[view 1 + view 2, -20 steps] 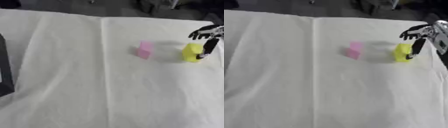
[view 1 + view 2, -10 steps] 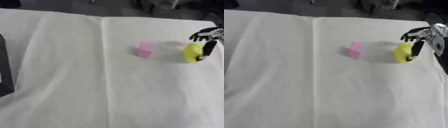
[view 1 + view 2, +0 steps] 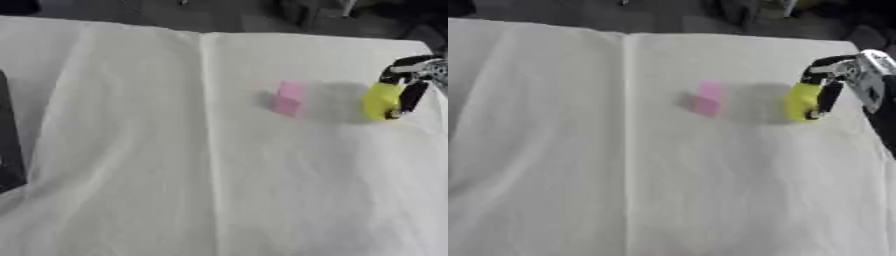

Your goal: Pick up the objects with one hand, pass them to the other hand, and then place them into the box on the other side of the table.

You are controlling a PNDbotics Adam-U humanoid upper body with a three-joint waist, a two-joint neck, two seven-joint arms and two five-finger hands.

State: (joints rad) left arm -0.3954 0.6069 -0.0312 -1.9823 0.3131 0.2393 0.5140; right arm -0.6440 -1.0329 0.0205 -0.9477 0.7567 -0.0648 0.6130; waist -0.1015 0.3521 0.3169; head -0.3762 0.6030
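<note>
Your right hand (image 3: pixel 846 80) comes in at the right edge of the frame and is partly cut off there, so you see only the knuckles and a few dark fingers (image 3: pixel 829 97). Those fingers are curled round the yellow block (image 3: pixel 802 101), one running down its right face and others hooked over its top; whether the block rests on the cloth or is raised off it is hard to make out. Your left hand shows in neither view. The pink block (image 3: pixel 289 98) stands by itself just right of centre, near the yellow one but apart from it. A dark box (image 3: pixel 9 145) is cut off by the left edge in the left eye view, only a slanted side showing. The table wears a white cloth (image 3: pixel 175 175) with a long crease running top to bottom left of centre. Beyond the far edge the room is dark and blurred, with shapes you cannot identify
</note>
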